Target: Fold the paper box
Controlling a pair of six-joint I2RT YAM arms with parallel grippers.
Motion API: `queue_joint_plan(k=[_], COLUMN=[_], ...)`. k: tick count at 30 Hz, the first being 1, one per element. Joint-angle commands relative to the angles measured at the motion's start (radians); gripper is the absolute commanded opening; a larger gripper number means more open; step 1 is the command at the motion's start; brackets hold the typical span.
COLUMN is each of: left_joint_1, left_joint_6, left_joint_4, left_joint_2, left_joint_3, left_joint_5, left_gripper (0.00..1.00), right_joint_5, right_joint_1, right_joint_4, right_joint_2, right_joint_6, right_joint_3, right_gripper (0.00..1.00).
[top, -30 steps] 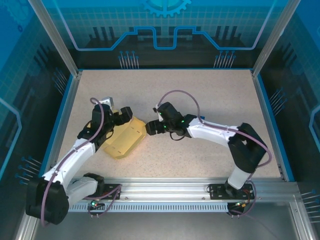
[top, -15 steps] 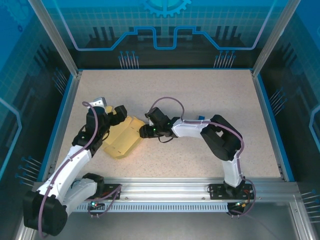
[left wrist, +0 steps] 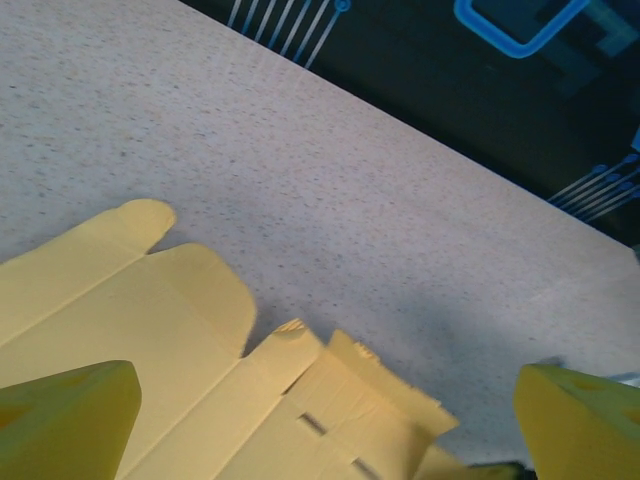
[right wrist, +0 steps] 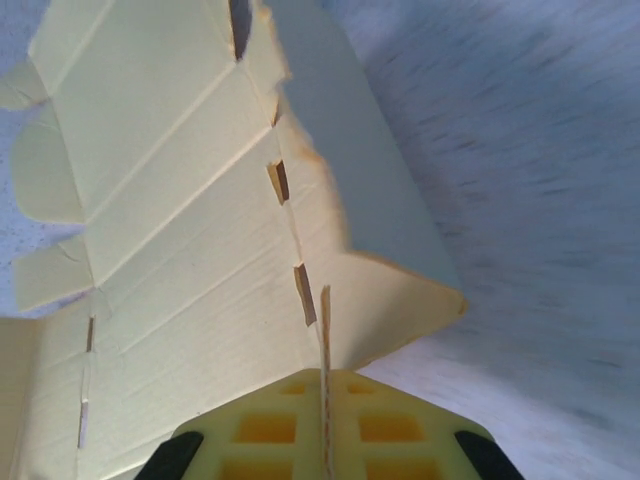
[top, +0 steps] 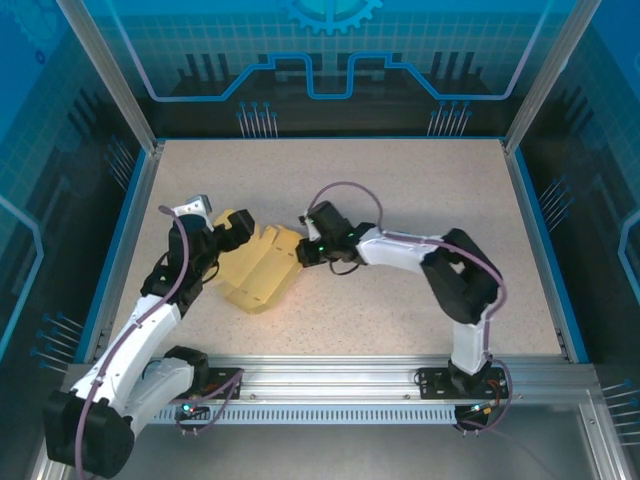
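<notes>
Paper box (top: 258, 270): pale yellow die-cut sheet, opened out and mostly flat on the counter (top: 420, 190), left of centre, between the two arms
Left fingers (left wrist: 66, 418): spread wide, one at each lower corner of the left wrist view, the sheet's rounded flaps below and between them (whether they touch the card cannot be told)
Right fingers (right wrist: 268, 430): closed on a thin edge of the sheet, which runs up between the yellow pads
Top view: left wrist at the sheet's far-left corner, right wrist at its right edge; the pinch itself is hidden there
Right wrist view: creases, slots and a raised flap beside the pinched edge
</notes>
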Motion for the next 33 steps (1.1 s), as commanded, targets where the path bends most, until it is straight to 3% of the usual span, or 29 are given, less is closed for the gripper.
queue_joint_plan(k=[1, 7, 12, 17, 25, 33], left_joint_1=[-0.004, -0.083, -0.179, -0.230, -0.235, -0.239], left_joint_6=[-0.041, -0.016, 0.111, 0.292, 0.670, 1.067], left_joint_4=[0.042, 0.135, 0.189, 0.246, 0.374, 0.294], left_joint_2=[-0.012, 0.060, 0.144, 0.208, 0.321, 0.455], left_joint_3=[0.002, 0.017, 0.055, 0.078, 0.106, 0.251], left_joint_5=[0.092, 0.129, 0.144, 0.184, 0.373, 0.482], left_gripper=[0.96, 0.94, 0.92, 0.87, 0.86, 0.91], right_joint_5=[-0.027, -0.192, -0.259, -0.308, -0.458, -0.514], right_joint_1=[-0.090, -0.296, -0.376, -0.434, -0.505, -0.504], right_joint_4=[-0.148, -0.284, -0.312, -0.384, -0.449, -0.530], right_joint_2=[-0.160, -0.338, -0.440, -0.455, -0.429, -0.384], right_joint_6=[-0.203, -0.401, -0.492, -0.569, -0.669, -0.766], right_joint_3=[-0.045, -0.130, -0.140, -0.091, -0.016, 0.072], right_gripper=[0.06, 0.06, 0.05, 0.05, 0.04, 0.05])
